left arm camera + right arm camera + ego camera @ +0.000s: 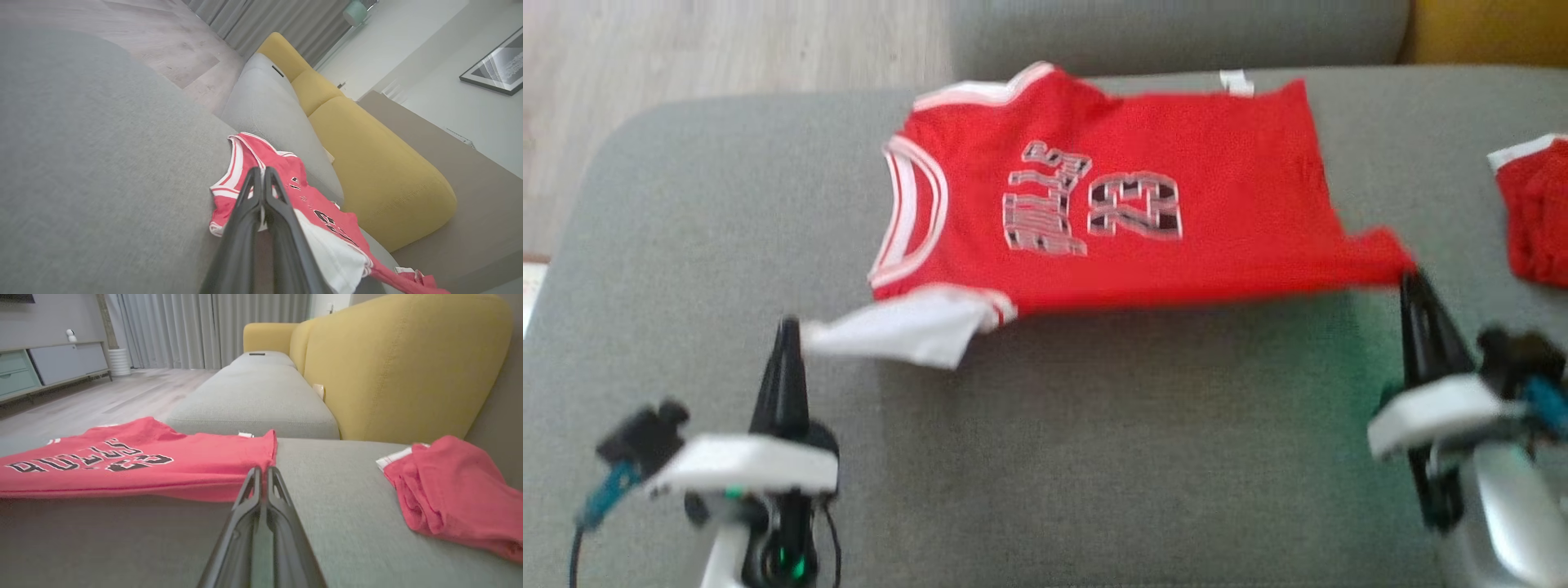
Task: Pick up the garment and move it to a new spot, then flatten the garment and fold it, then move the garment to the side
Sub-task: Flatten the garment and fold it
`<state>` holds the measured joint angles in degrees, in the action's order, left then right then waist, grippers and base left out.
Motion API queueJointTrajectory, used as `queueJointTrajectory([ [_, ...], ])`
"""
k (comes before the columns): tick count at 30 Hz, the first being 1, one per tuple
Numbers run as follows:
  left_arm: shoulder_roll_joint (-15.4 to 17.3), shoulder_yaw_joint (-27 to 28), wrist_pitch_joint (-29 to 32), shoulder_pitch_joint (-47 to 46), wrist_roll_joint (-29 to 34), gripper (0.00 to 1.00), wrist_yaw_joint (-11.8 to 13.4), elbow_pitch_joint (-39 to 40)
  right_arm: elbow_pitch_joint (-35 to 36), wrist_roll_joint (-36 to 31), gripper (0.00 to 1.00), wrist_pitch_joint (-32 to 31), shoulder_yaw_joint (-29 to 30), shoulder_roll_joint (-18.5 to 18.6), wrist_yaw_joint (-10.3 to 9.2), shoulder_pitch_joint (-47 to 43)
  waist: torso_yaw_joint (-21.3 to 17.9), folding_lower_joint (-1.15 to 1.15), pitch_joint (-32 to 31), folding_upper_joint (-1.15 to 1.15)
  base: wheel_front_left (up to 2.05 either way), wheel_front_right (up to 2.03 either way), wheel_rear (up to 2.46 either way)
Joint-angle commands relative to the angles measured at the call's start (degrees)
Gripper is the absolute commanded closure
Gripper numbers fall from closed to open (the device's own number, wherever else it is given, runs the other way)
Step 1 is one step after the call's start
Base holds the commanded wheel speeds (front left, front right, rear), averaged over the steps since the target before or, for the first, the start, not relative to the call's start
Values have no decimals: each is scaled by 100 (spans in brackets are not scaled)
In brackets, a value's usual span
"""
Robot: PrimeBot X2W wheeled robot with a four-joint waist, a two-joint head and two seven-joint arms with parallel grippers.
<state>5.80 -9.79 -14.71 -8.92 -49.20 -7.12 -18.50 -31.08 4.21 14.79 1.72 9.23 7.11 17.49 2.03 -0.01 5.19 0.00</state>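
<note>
The garment [1176, 163] is a red jersey with white trim and the number 23, spread on the grey sofa cushion [1094, 441]. Its near edge is raised off the cushion and stretched between my two grippers. My left gripper [788, 327] is shut on the white sleeve piece [898, 331] at the garment's near left corner. In the left wrist view a strip of white cloth shows between the closed fingers [282, 212]. My right gripper [1411, 282] is shut on the red hem corner at the near right. From the right wrist, the right gripper [262, 470] meets the garment [163, 469] at its edge.
A second red cloth [1535, 212] lies bunched at the cushion's right edge, close to my right gripper. The yellow backrest [400, 363] rises behind it. Another grey cushion [1176, 33] adjoins the far side. Wooden floor [686, 49] lies beyond the cushion's rounded left corner.
</note>
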Motion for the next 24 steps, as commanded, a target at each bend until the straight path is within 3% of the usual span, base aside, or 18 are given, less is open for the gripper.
queueJointTrajectory([
  [1,-8,360,-29,133,121,100,11,323,353,33,100,20,-28,-36,37,-247,-6,1,-203,0,0,0,0],
  [7,-144,429,-29,958,291,100,133,770,736,39,100,20,114,-80,37,-965,-24,1,-362,0,0,0,0],
  [13,-220,396,-16,1618,308,100,550,1456,1265,47,100,-75,268,-138,37,-1544,-69,1,-366,0,0,0,0],
  [18,-247,321,48,1465,242,100,798,1582,1306,51,100,-197,325,-190,37,-1466,-97,1,-333,0,0,0,0],
  [24,-271,55,97,660,237,100,892,1135,861,-38,100,-312,389,-234,37,-965,-86,1,-153,0,0,0,0],
])
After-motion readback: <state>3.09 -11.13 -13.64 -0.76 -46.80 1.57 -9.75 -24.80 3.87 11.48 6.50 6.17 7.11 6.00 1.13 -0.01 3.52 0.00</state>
